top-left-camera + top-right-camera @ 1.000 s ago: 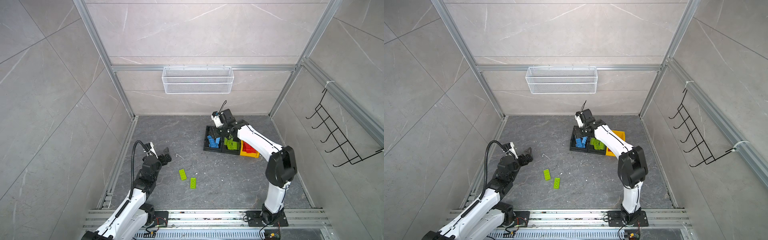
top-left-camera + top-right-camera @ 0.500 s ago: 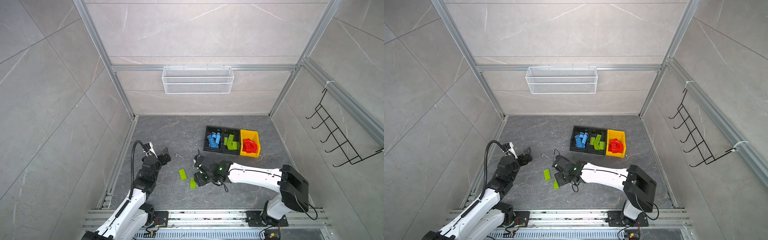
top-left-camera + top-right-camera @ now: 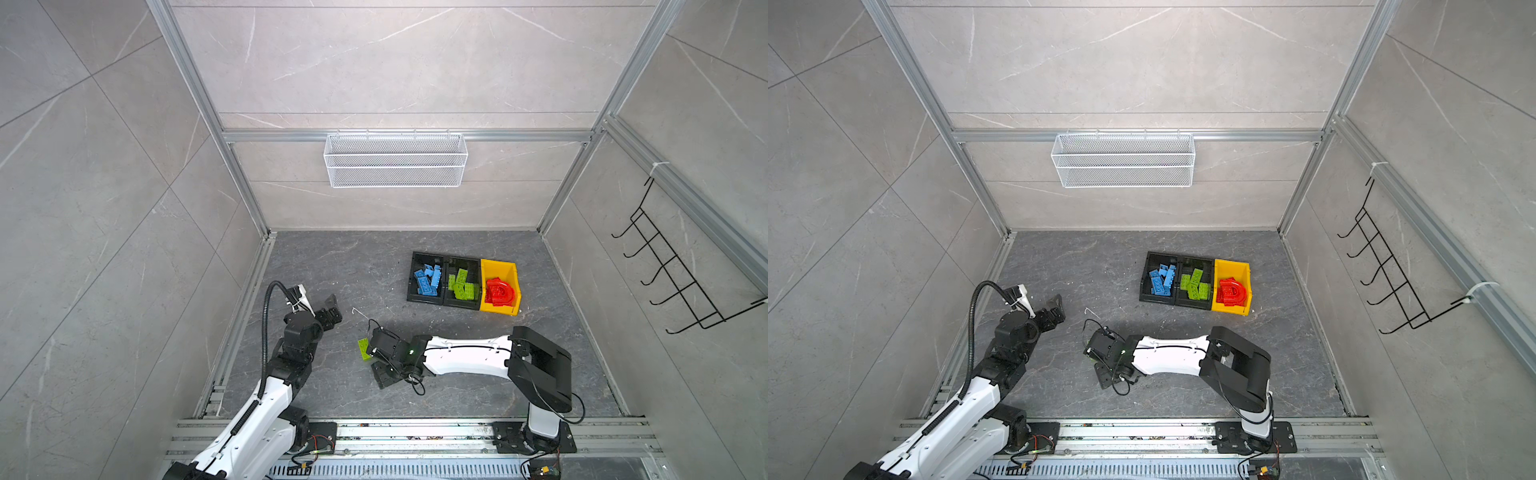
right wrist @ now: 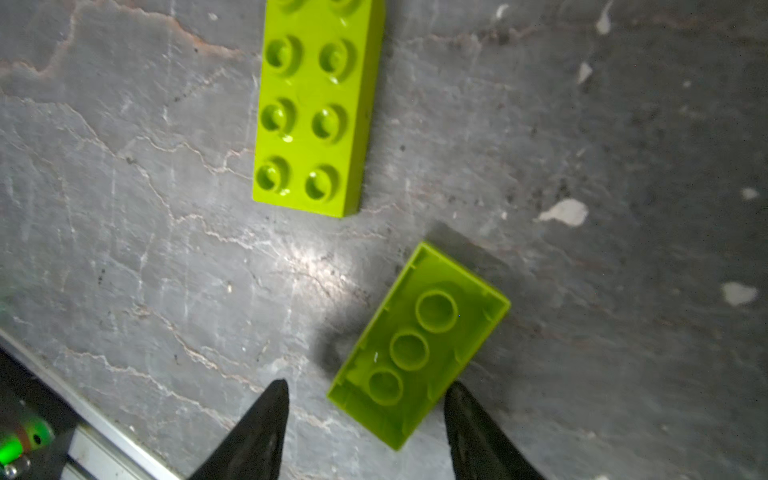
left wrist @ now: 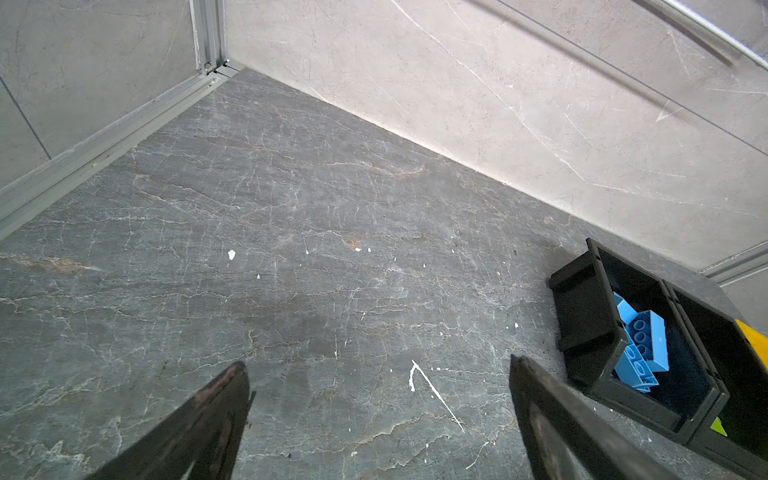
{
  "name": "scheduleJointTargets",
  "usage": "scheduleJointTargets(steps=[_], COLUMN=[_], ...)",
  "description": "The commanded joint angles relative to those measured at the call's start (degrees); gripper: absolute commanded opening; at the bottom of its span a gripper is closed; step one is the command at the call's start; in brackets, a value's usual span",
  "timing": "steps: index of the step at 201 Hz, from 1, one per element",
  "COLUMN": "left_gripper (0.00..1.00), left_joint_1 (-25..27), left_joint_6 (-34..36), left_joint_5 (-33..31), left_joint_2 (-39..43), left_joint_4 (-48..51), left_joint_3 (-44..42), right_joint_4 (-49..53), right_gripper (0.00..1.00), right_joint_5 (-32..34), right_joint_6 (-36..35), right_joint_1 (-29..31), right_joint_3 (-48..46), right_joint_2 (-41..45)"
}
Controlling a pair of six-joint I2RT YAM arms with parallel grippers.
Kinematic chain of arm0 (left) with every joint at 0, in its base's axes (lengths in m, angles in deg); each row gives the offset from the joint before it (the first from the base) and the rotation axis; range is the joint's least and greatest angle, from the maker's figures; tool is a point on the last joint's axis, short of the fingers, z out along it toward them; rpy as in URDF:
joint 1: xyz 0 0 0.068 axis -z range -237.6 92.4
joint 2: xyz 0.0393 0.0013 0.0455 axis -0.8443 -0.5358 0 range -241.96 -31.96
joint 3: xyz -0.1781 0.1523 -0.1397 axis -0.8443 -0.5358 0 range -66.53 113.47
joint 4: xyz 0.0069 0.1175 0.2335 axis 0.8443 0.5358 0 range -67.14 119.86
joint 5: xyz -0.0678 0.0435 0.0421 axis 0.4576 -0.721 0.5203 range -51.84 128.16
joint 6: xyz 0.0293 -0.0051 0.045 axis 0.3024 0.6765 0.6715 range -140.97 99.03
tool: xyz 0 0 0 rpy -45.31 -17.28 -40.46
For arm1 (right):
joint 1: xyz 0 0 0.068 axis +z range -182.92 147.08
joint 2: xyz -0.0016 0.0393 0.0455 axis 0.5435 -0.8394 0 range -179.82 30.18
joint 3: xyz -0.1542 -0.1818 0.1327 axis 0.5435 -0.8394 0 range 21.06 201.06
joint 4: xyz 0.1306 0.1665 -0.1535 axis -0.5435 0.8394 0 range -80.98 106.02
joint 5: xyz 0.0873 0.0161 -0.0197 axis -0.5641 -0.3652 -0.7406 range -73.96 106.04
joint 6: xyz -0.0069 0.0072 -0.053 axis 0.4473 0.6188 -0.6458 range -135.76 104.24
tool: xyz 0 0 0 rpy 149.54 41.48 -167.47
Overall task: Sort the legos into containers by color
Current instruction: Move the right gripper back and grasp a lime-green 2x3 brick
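Pale marble-look walls (image 3: 395, 62) boxed in a dark grey stone floor (image 3: 332, 266). White wire basket (image 3: 395, 160) hung at 12 o'clock, black hook rack (image 3: 685, 266) at 3. Light was pretty even.

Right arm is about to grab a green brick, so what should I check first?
1. Right tool open: ok.
2. Upside-down green brick between its fingertips: ok.
3. Studs-up green brick apart from it: ok.
4. Tool low enough to grip: cannot tell.
5. Bin of green bricks has room: ok.
6. Left tool open, well clear: ok.
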Motion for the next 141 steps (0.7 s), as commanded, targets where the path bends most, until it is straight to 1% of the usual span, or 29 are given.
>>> scheduleJointTargets(steps=[1,39,68,81,104,113,141], left_gripper=[0.99,0.99,0.99,0.99,0.99,0.99,0.99], left_joint_1=[-0.3,-0.3,-0.3,-0.3,-0.3,-0.3,-0.3], left_joint_6=[-0.2,-0.2,-0.3,-0.2,-0.1,-0.1,-0.1], left_joint_5=[-0.2,-0.4,-0.2,-0.5,-0.8,-0.9,-0.8], left_joint_2=[1.2,1.2,1.1,1.1,1.0,0.9,0.5], left_joint_4=[-1.2,-1.1,-1.1,-1.1,-1.1,-1.2,-1.1], left_joint_3=[-0.1,-0.1,-0.1,-0.1,-0.1,-0.1,0.0], right_joint_4=[2.7,7.3,6.0,6.9,8.0,8.1,7.2], right_gripper=[0.63,0.62,0.62,0.60,0.54,0.48,0.37], right_joint_5=[1.6,4.2,4.3,4.9,6.1,6.5,8.0], right_joint_6=[-0.2,-0.6,-1.1,-1.3,-1.7,-1.9,-2.5], right_joint_1=[0.3,0.3,0.2,0.2,0.3,0.2,-0.6], right_joint_3=[2.1,5.0,5.4,6.4,7.2,7.0,4.9], right_joint_2=[-1.6,-4.1,-4.9,-5.7,-6.3,-6.0,-3.5])
